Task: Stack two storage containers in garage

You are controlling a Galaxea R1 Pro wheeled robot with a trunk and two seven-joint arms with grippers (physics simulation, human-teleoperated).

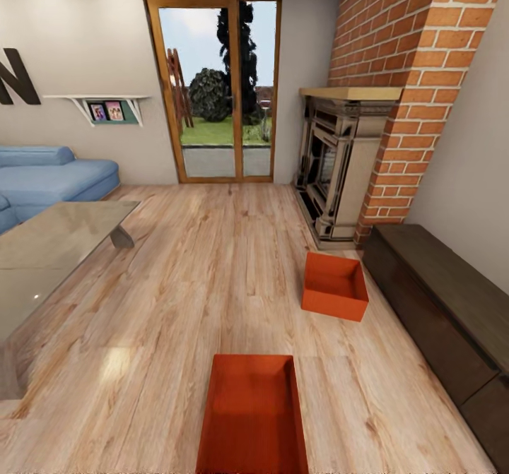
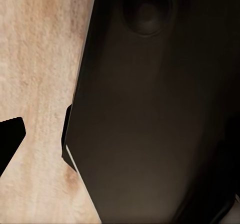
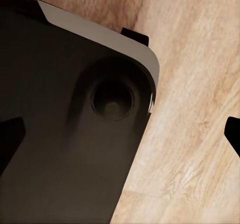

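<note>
Hands' state: can't tell, wrist views mostly dark robot body over light wood plank floor (image 1: 177, 283). Two orange-red open rectangular bins: one nearest (image 1: 253, 417), other (image 1: 334, 287) by brick fireplace (image 1: 339, 170)

Matte black angular robot housing (image 2: 150, 124), round recessed socket (image 3: 113, 98), pale grey edge strip (image 3: 95, 28), black fingertips (image 2: 10, 134)

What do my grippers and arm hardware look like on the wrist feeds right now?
In both wrist views, black fingertips show at the frame edges. A large matte-black robot panel, with a round recess and pale bevelled edge, is in front of each camera. No cables or markings are visible.
</note>
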